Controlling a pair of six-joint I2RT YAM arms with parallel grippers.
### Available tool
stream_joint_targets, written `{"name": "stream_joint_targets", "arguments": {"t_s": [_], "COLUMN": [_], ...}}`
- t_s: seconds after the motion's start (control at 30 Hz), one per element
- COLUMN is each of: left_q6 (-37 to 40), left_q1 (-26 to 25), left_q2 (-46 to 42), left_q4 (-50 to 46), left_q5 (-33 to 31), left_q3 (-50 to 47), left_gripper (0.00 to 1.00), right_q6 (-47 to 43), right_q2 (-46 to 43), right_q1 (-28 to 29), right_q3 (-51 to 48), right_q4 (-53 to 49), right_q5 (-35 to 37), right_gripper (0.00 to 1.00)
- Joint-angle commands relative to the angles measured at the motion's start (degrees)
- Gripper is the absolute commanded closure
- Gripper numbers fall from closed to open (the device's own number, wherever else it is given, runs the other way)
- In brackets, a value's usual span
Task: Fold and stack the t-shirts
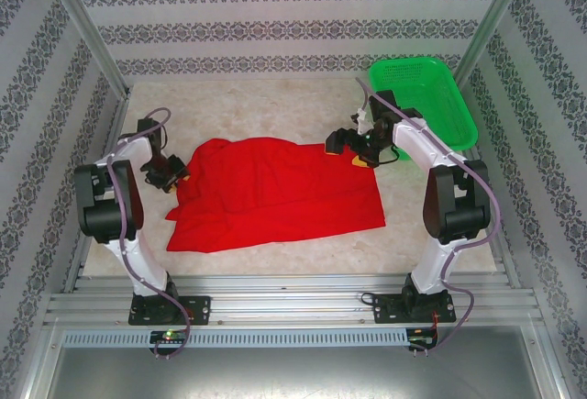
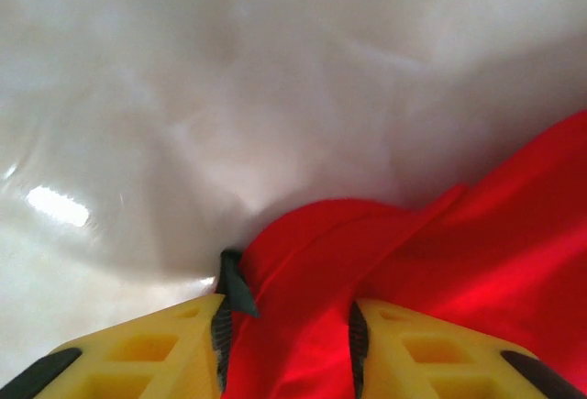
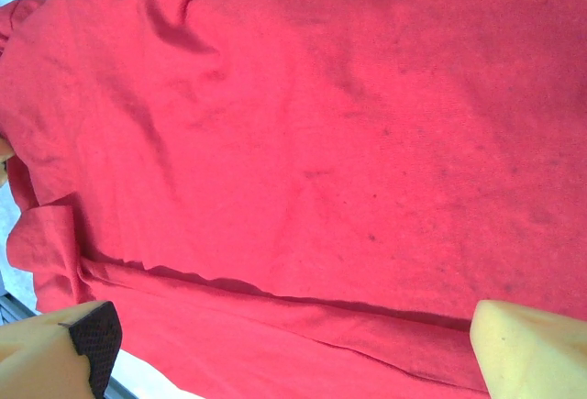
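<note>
A plain red t-shirt (image 1: 275,193) lies spread on the pale table, wrinkled along its left side. My left gripper (image 1: 174,174) is at the shirt's left edge. In the left wrist view a raised fold of the t-shirt (image 2: 303,326) runs from pad to pad between the yellow fingers (image 2: 156,349), and the left gripper (image 2: 286,344) is closing on it. My right gripper (image 1: 353,147) hovers over the shirt's upper right corner. In the right wrist view the right gripper (image 3: 293,353) stands wide open above the flat t-shirt (image 3: 321,142), where a hem fold crosses between the fingers.
A green mesh basket (image 1: 431,96) sits at the back right, just behind the right arm. Patterned walls and metal posts close in the table on three sides. Bare marble-like tabletop (image 1: 275,110) shows behind and in front of the shirt.
</note>
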Motion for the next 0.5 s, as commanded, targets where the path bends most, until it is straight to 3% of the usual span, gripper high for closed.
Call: {"name": "stream_joint_targets", "arguments": {"t_s": [0.0, 0.2, 0.47], "left_q6": [2.6, 5.9, 9.7], "left_q1": [-0.8, -0.8, -0.8], "left_q2": [3.1, 5.9, 6.1], "left_q4": [-3.6, -7.3, -11.6], "left_q5": [-1.8, -3.7, -7.3], "left_q3": [3.0, 8.5, 19.4], "left_gripper": [0.67, 0.81, 0.82], "right_q6": [-0.4, -0.8, -1.1], "right_q2": [0.6, -0.1, -0.7], "right_q1": [-0.2, -0.2, -0.7], "right_q3": [0.7, 0.5, -0.4], "right_q4": [-1.2, -1.6, -1.6], "right_q5": [-0.7, -0.3, -0.1], "right_gripper": [0.02, 0.02, 0.02]}}
